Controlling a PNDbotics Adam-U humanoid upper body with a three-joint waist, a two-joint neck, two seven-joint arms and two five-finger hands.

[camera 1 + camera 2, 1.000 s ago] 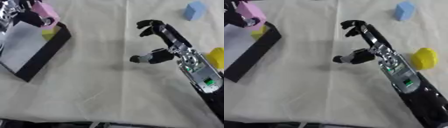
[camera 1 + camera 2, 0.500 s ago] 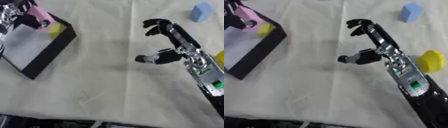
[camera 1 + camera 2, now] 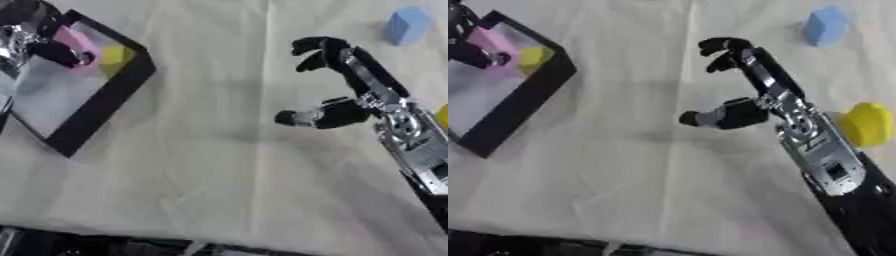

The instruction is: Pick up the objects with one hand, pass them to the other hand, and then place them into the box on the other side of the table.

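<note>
My left hand (image 3: 28,35) reaches in from the top left corner, its dark fingers curled on a pink block (image 3: 77,46). The block sits low inside the far corner of the black-rimmed box (image 3: 103,102), next to a yellow piece (image 3: 115,55) lying in that box. My right hand (image 3: 773,96) hovers over the middle of the cloth, fingers loosely bent, thumb out, nothing in it. A blue block (image 3: 826,26) lies beyond it at the far right. A yellow object (image 3: 866,124) rests beside my right forearm.
A cream cloth (image 3: 210,165) with soft wrinkles covers the table. The table's near edge runs dark along the bottom of both views. My right forearm (image 3: 833,170) crosses the lower right.
The whole picture has shifted, so the camera moved. My left hand has brought the pink block down from above the box's corner into the box. The right hand keeps its pose.
</note>
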